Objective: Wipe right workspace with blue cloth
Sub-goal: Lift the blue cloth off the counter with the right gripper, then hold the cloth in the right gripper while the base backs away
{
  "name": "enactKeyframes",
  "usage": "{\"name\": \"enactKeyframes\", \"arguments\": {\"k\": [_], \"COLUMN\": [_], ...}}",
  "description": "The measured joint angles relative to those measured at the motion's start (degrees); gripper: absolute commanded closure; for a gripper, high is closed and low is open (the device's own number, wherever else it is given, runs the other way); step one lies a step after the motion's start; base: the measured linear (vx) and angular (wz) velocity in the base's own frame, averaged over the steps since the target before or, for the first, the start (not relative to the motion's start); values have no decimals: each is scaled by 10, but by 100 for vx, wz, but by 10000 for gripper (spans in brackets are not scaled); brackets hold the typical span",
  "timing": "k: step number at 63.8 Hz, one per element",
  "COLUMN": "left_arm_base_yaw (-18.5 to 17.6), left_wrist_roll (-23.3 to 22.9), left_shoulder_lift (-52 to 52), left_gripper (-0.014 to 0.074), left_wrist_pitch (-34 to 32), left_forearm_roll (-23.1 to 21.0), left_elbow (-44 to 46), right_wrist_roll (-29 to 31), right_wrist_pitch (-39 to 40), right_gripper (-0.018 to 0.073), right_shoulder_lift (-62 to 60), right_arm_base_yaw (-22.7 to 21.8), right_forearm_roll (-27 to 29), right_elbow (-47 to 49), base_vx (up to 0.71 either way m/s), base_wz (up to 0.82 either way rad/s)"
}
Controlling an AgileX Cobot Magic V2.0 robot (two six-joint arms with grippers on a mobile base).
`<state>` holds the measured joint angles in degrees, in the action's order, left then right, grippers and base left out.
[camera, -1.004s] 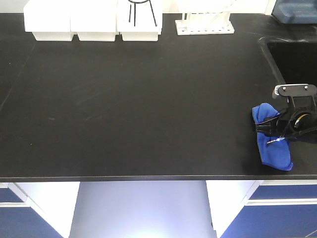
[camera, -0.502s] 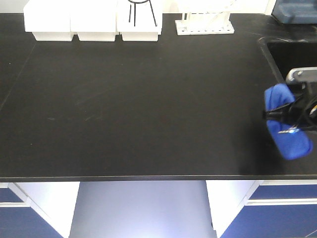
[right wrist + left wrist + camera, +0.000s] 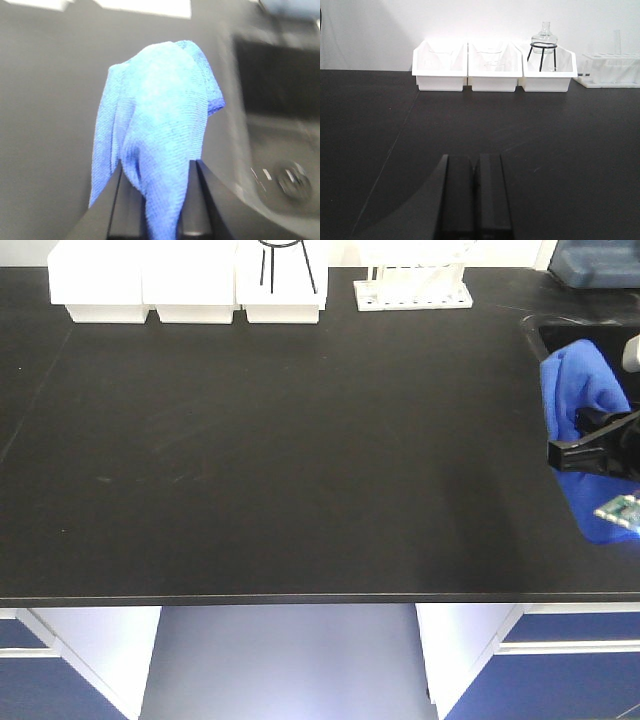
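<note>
Three white bins (image 3: 495, 70) line the counter's (image 3: 300, 460) back edge. The left gripper (image 3: 476, 162) hovers over the counter with its jaws pressed together. At the right edge, beside the sink basin (image 3: 600, 328), the right gripper (image 3: 585, 452) pinches the bunched blue cloth (image 3: 575, 390).

Matte black left tool (image 3: 474, 192) and right tool (image 3: 159, 169), the latter with green circuit board (image 3: 620, 508).

Your blue cloth (image 3: 155, 135) is soft, nubbly microfibre, wrinkly, with a stitched hem. The worktop (image 3: 300, 460) is smooth matt black, faintly scuffed. The white bins (image 3: 495, 70) look like plastic, though the glare makes the finish hard to call. The flask (image 3: 543, 37) is clear glass. The fingers (image 3: 457, 195) on your left gripper (image 3: 475, 159) are matt black.
</note>
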<state>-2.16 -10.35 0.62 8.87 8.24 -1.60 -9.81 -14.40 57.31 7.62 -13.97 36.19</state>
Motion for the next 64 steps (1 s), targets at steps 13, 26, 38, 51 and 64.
{"name": "enactKeyframes", "arguments": {"k": [13,26,38,51,64], "left_arm_base_yaw": [0,0,0,0,0], "left_wrist_roll": [0,0,0,0,0], "left_shoulder_lift": [0,0,0,0,0], "left_gripper": [602,602,602,602,602], "left_wrist_pitch": [0,0,0,0,0], "left_forearm_roll": [0,0,0,0,0], "left_elbow": [0,0,0,0,0], "right_wrist_roll": [-22,-25,-25,-25,-25], "right_wrist_pitch": [-13,-30,-33,-37,-37], "right_gripper": [564,564,564,564,564], "right_shoulder_lift": [-82,-157,-193,-196,-196], "right_arm_base_yaw": [21,22,22,22,22], "right_forearm_roll": [2,-11,-12,-12,-12], "right_elbow": [-49,-93,-94,-94,-94], "base_vx": [0,0,0,0,0], "base_wz": [0,0,0,0,0]}}
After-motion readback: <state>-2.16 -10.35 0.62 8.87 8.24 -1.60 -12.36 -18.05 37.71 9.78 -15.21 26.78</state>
